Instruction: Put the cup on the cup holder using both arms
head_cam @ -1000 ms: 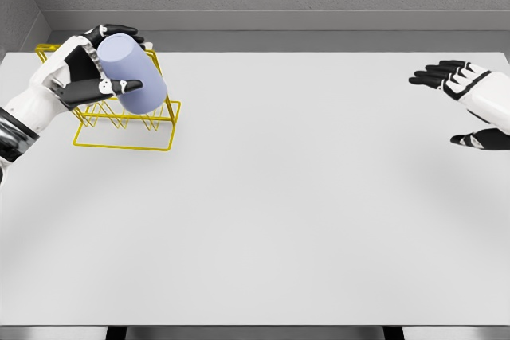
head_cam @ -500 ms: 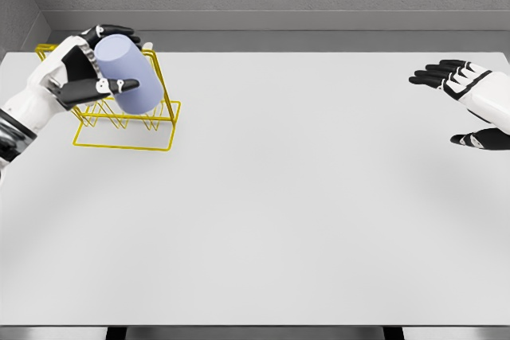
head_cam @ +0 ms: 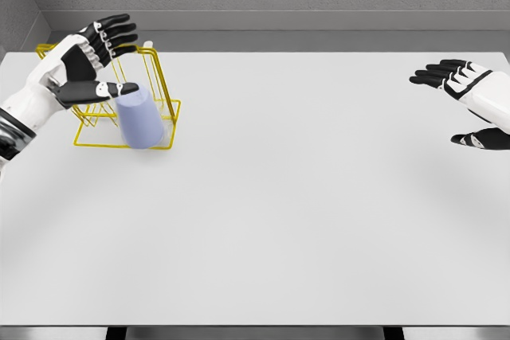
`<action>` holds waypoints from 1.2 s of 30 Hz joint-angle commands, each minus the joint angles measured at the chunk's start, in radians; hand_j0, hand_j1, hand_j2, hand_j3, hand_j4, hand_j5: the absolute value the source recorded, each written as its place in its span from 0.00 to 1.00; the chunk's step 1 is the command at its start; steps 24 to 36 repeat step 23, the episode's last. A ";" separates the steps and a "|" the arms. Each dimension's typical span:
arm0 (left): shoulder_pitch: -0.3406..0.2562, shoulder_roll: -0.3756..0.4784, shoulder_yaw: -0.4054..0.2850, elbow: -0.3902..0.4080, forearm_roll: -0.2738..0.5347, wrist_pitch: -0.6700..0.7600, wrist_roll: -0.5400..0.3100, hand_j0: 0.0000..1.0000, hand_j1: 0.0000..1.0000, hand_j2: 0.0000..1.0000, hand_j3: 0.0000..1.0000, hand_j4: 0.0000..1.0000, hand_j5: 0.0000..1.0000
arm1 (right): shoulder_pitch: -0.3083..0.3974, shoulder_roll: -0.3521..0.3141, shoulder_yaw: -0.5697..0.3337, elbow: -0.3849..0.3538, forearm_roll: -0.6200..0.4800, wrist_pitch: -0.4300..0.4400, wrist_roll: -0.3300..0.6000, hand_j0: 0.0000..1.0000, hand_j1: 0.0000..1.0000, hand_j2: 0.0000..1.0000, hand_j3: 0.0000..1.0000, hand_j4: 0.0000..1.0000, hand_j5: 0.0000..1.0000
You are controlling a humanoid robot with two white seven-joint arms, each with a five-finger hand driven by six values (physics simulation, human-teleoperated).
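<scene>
A pale blue cup stands mouth-down and slightly tilted inside the front part of the yellow wire cup holder at the table's far left. My left hand hovers just above and left of the cup, fingers spread, with the thumb near the cup's top but nothing held. My right hand hangs open over the table's far right edge, far from the cup.
The white table stretches wide between the two hands. A grey wall runs along its far edge, just behind the holder.
The left hand's fingers have spread apart and let go of the cup, which dropped from its tilted raised pose down into the holder. The right hand has not moved.
</scene>
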 commanded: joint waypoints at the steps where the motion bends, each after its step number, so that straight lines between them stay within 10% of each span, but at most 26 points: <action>1: 0.000 0.001 -0.001 0.000 0.002 0.000 0.000 0.97 0.97 0.97 0.97 0.97 0.97 | 0.000 -0.001 0.000 0.000 -0.007 0.003 -0.001 1.00 1.00 1.00 1.00 1.00 1.00; 16: 0.020 0.047 -0.004 -0.045 -0.010 -0.275 -0.003 1.00 1.00 1.00 1.00 1.00 1.00 | 0.000 -0.001 0.000 0.000 -0.007 0.003 -0.001 1.00 1.00 1.00 1.00 1.00 1.00; 23: 0.115 0.179 0.004 -0.042 -0.012 -0.275 -0.003 1.00 1.00 1.00 1.00 1.00 1.00 | 0.000 -0.001 0.000 0.001 -0.007 0.003 -0.001 1.00 1.00 1.00 1.00 1.00 1.00; 36: 0.115 0.179 0.004 -0.042 -0.012 -0.275 -0.003 1.00 1.00 1.00 1.00 1.00 1.00 | 0.000 -0.001 0.000 0.001 -0.007 0.003 -0.001 1.00 1.00 1.00 1.00 1.00 1.00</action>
